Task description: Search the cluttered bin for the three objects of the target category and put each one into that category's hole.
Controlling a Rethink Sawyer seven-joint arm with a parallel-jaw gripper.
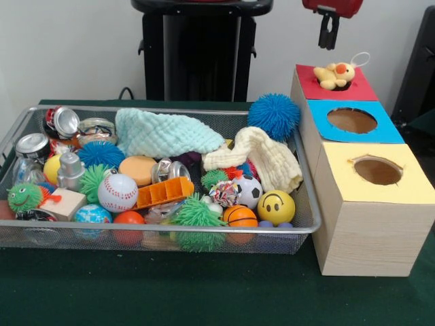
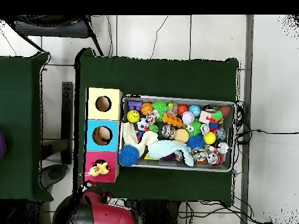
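Wire mesh bin (image 1: 307,204): left and centre of the front view, on the green surface (image 1: 204,292), heaped with clutter.

Contents seen: baseball (image 1: 117,192), soccer ball (image 1: 248,191), mini basketball (image 1: 240,216), yellow smiley ball (image 1: 276,206), blue spiky pom ball (image 1: 274,115), mint cloth (image 1: 166,133), cream cloth (image 1: 262,157), orange tray (image 1: 163,192), cans (image 1: 61,122).

Yellow plush duck (image 1: 334,75): upper right, resting on the red-bordered hole (image 1: 346,86), string loop raised.

Blue-bordered hole (image 1: 351,120) and yellow-bordered hole (image 1: 378,171): beside it, open.

Pincer (image 1: 329,41): top edge, hanging above the duck, apart from it; pressed together.
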